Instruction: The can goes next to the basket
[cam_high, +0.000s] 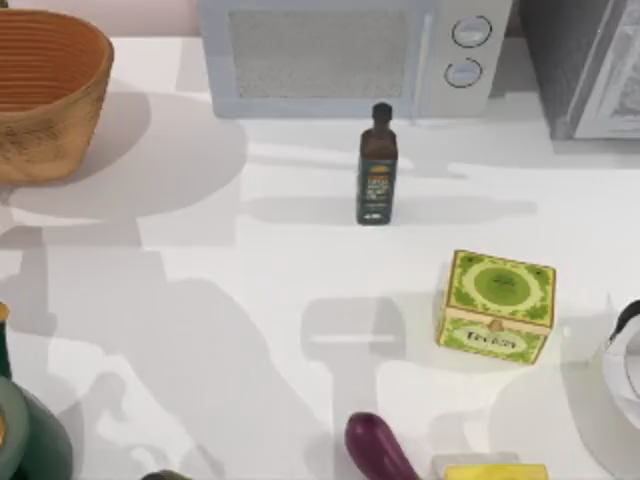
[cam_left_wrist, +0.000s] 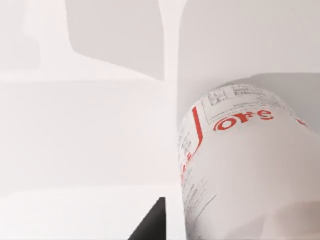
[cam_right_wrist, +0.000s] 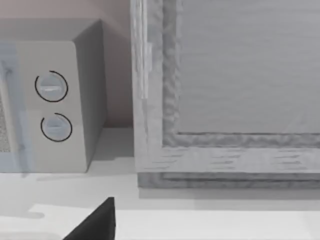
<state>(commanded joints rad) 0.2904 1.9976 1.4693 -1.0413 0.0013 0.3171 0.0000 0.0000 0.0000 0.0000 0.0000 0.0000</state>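
The basket stands at the table's far left corner, with bare white table around it. The can sits right up against my left wrist camera, its white side and red lettering facing the lens. A dark tip of the left gripper lies just beside the can's wall – touching or not, I cannot tell, nor whether that gripper is closed on the can. Behind the can there is only white table and grey shadow.

Further right are the microwave, the dark bottle and the green box. My right arm is parked at the table's right edge – the right gripper points toward the grey cabinet, and I cannot tell its state.
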